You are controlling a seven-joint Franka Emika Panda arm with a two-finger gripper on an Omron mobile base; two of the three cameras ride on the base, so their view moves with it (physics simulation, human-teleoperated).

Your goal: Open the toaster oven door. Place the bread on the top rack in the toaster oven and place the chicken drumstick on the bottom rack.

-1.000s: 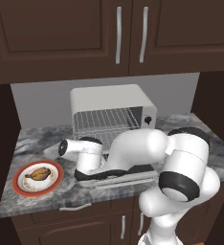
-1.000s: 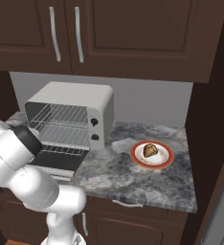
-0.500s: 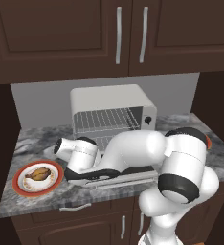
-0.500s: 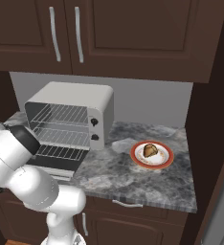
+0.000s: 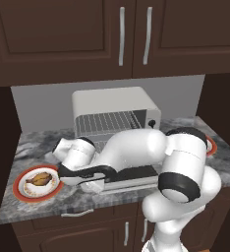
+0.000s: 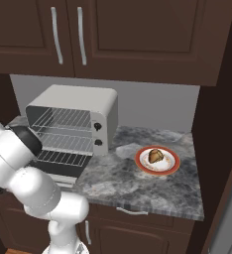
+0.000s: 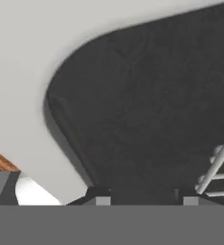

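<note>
Two racks lie exposed, since the door hangs flat over the worktop's front edge; claw spacing: cannot tell

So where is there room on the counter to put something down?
Bare marble lies between the toaster oven and the plate of bread, and in front of that plate. It is crowded at the other end, where the open toaster oven door, the arm and the chicken drumstick plate sit close together.
</note>
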